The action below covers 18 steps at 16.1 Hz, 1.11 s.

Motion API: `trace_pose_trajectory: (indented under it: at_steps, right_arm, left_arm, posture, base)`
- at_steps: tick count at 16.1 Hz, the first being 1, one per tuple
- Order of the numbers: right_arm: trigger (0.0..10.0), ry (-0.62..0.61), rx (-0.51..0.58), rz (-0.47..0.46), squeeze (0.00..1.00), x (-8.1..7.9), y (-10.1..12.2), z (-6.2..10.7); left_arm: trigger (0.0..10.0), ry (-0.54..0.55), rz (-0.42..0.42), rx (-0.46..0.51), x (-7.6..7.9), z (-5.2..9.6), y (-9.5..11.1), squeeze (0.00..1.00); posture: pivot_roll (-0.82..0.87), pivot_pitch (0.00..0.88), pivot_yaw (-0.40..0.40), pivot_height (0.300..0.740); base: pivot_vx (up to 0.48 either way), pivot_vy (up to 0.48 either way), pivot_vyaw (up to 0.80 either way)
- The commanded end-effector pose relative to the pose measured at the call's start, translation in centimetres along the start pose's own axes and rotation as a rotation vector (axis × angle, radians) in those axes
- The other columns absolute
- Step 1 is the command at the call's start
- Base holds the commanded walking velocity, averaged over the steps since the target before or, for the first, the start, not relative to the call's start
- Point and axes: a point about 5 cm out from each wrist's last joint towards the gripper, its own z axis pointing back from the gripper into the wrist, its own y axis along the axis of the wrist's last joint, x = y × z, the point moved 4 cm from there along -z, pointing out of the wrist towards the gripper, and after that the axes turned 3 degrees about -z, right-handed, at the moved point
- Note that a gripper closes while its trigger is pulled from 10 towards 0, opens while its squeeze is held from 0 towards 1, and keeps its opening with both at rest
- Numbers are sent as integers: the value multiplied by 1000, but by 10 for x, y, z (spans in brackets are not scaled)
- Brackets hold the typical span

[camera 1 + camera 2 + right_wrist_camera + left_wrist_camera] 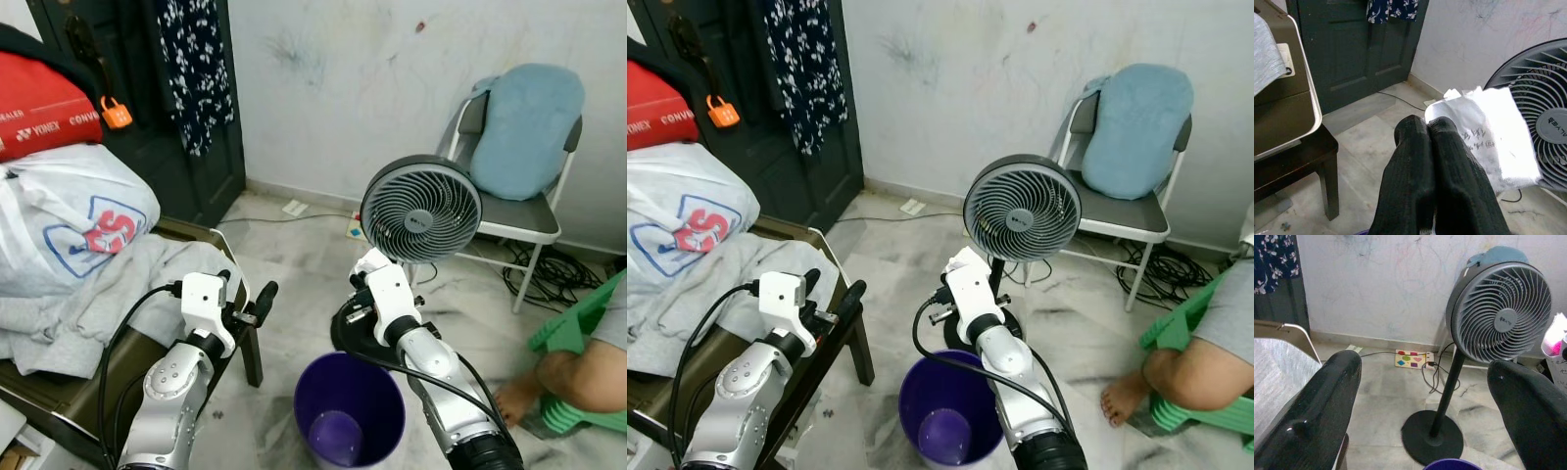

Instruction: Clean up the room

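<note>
A purple bin stands on the marble floor between my two arms, with nothing in it. My right gripper is shut on a crumpled white paper wrapper with printed writing. That arm's wrist hovers over the bin's far rim, in front of the fan's pole. My left gripper is open and holds nothing; it hangs beside the low table's corner, left of the bin. In the left wrist view its fingers frame the fan and the bin's rim.
A grey standing fan rises just behind the bin. A low table at left carries grey clothes and a plastic bag. At right are a folding chair with a blue cushion, floor cables, and a seated person's leg.
</note>
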Motion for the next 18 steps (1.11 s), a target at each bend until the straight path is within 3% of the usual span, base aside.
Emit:
trace_pose_trajectory:
  at_steps: [1, 8, 18]
  right_arm:
    - [10000, -10, -7, 3, 0, 3, 0, -1]
    - [10000, -11, -9, 3, 0, 3, 0, -1]
    - [10000, -16, -17, -23, 0, 2, -2, -6]
  left_arm:
    - [10000, -10, -1, 1, 1, -1, 2, 0]
    - [10000, -2, 0, 1, 1, -1, 2, 0]
    - [10000, 34, 5, -20, -13, -3, 0, 0]
  posture:
    - [-101, 0, -27, 740]
    - [-103, 0, -25, 740]
    - [-104, 0, -19, 740]
  base:
    - [356, 0, 0]
    - [347, 0, 0]
    - [0, 0, 0]
